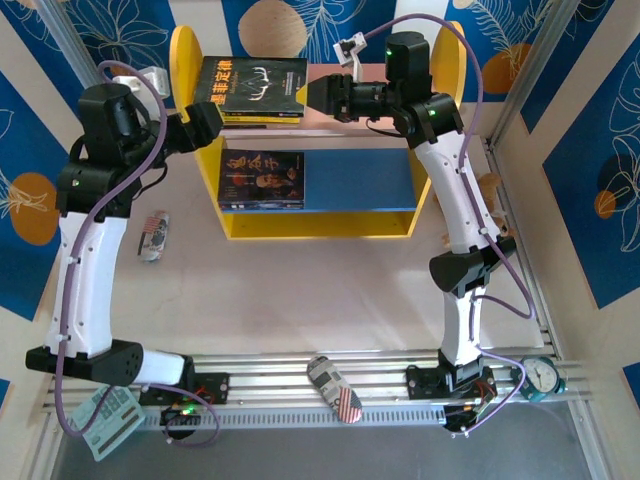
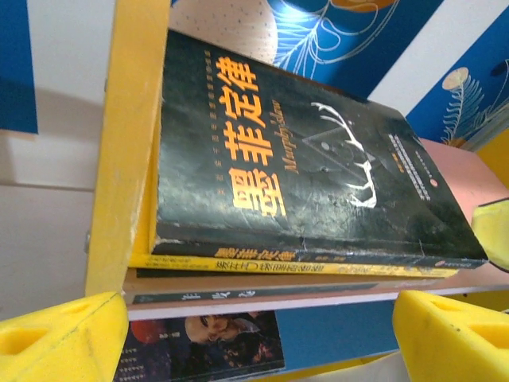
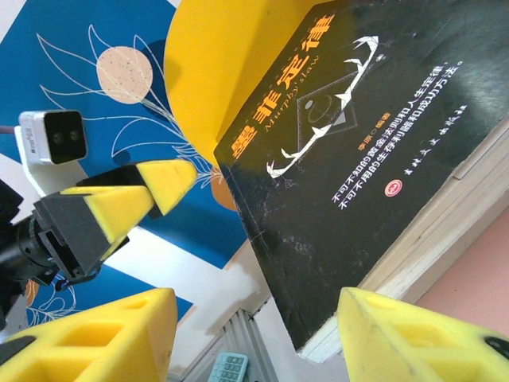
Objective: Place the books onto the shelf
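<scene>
The shelf (image 1: 187, 75) has yellow sides, a pink top board (image 1: 340, 118) and a blue lower board (image 1: 360, 182). A stack of books (image 1: 252, 88) lies at the left of the top board, the black one with a gold title (image 2: 294, 159) uppermost and a yellow one (image 2: 318, 268) under it. The portrait book (image 1: 262, 180) lies flat on the lower board. My left gripper (image 1: 213, 118) is open at the shelf's left side, in front of the stack's spines, its fingers (image 2: 64, 338) holding nothing. My right gripper (image 1: 322, 95) is open just right of the stack, and the black book's corner (image 3: 318, 342) is near one of its fingers (image 3: 421, 334).
Two striped cylindrical objects lie on the table, one at the left (image 1: 153, 236) and one by the front rail (image 1: 335, 387). A teal calculator (image 1: 105, 420) sits at the near left corner and a small clock (image 1: 541, 376) at the near right.
</scene>
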`<action>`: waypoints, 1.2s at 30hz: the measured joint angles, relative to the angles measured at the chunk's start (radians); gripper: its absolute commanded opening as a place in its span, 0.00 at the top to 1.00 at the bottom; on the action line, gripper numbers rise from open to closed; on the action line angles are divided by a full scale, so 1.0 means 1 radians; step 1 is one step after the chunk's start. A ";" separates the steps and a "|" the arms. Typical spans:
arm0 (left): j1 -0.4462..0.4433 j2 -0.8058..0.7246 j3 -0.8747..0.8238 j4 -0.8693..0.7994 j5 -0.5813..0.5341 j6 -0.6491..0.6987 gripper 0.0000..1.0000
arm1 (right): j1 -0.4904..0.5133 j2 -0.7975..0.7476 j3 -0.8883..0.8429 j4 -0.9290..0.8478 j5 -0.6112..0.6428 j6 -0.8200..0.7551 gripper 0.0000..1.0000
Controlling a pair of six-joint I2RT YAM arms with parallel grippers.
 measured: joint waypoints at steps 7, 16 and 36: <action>0.000 -0.005 -0.019 0.024 0.029 -0.021 0.14 | 0.001 0.025 0.034 0.001 -0.008 0.008 0.43; 0.000 -0.006 -0.019 0.042 0.040 -0.028 0.14 | 0.003 0.039 0.042 0.002 -0.012 0.015 0.43; 0.000 -0.006 -0.019 0.045 0.041 -0.028 0.14 | 0.006 0.045 0.055 -0.062 0.019 -0.035 0.43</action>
